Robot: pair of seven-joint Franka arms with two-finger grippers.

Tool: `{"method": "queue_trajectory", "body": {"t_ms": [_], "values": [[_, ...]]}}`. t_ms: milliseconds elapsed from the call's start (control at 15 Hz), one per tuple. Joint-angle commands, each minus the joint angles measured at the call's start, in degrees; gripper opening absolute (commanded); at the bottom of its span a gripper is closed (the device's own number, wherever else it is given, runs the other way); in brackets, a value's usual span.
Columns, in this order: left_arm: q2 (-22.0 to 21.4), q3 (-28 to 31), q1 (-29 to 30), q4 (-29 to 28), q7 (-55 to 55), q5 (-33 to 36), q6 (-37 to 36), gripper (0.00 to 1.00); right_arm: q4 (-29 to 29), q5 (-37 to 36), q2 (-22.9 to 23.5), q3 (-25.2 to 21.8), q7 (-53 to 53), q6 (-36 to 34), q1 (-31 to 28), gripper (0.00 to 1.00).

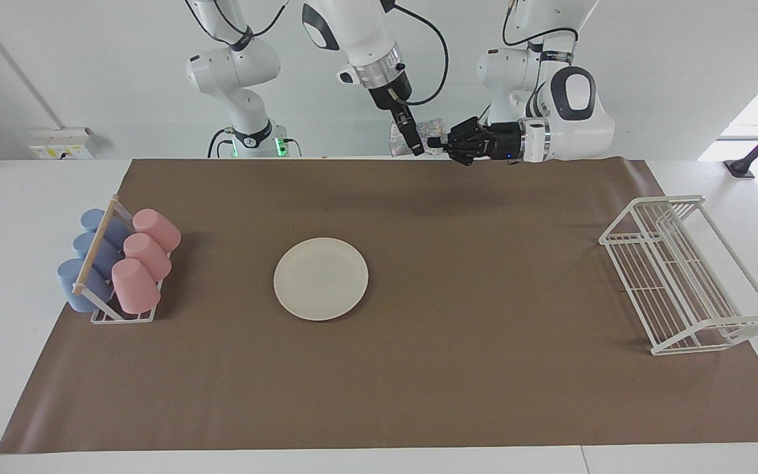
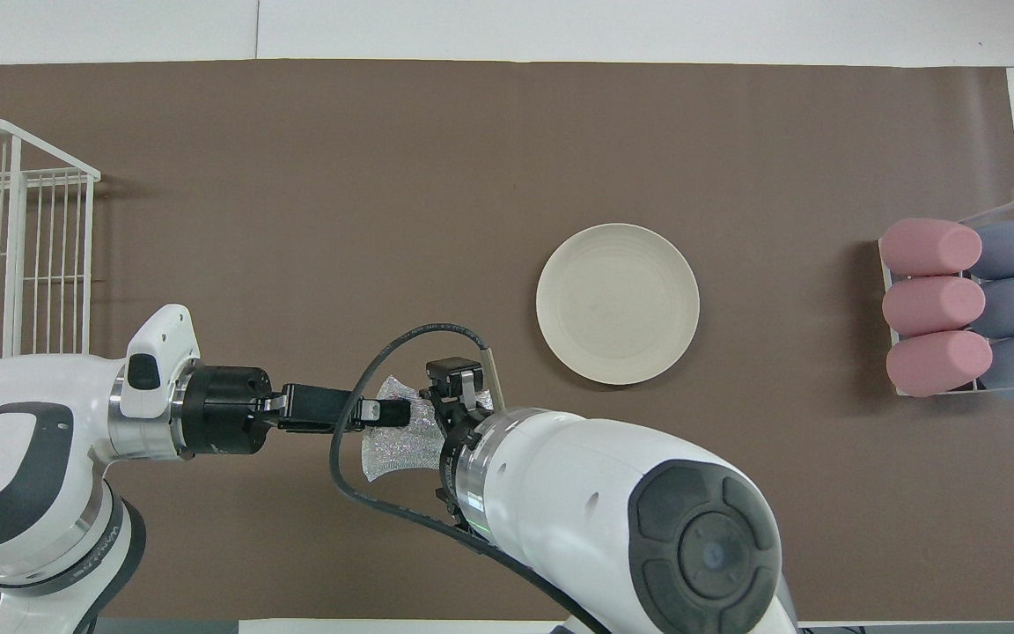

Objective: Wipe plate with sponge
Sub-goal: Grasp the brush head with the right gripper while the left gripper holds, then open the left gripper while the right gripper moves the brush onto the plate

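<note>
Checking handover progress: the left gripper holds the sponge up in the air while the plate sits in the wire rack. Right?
Not quite. The plate lies flat on the brown mat, as the facing view shows; the wire rack holds nothing. The left gripper does hold the sponge in the air.

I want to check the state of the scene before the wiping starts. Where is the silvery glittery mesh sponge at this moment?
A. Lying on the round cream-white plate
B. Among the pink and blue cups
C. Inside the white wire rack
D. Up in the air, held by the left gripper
D: the silvery glittery mesh sponge hangs above the table's edge nearest the robots, clamped in the left gripper, with the right gripper at it; the round cream-white plate is bare.
</note>
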Motion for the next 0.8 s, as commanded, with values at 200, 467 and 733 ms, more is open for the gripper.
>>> {"method": "queue_trajectory", "body": {"t_ms": [200,467,733], "values": [[-1.85,0.75,-0.17,-1.80,0.57,0.49,-0.77,0.00,-0.74,0.34,-0.35,0.19,-3.30,0.62,-0.48,0.00],[-2.55,0.67,-0.17,-1.36,-0.83,3.30,-0.59,1.00,-0.74,0.34,-0.35,0.19,-3.65,0.53,-0.66,0.00],[-2.64,0.67,-0.17,-1.09,-3.65,3.74,-0.15,1.00,-1.27,0.17,-0.44,0.01,-7.51,0.62,-2.32,0.00]]}}
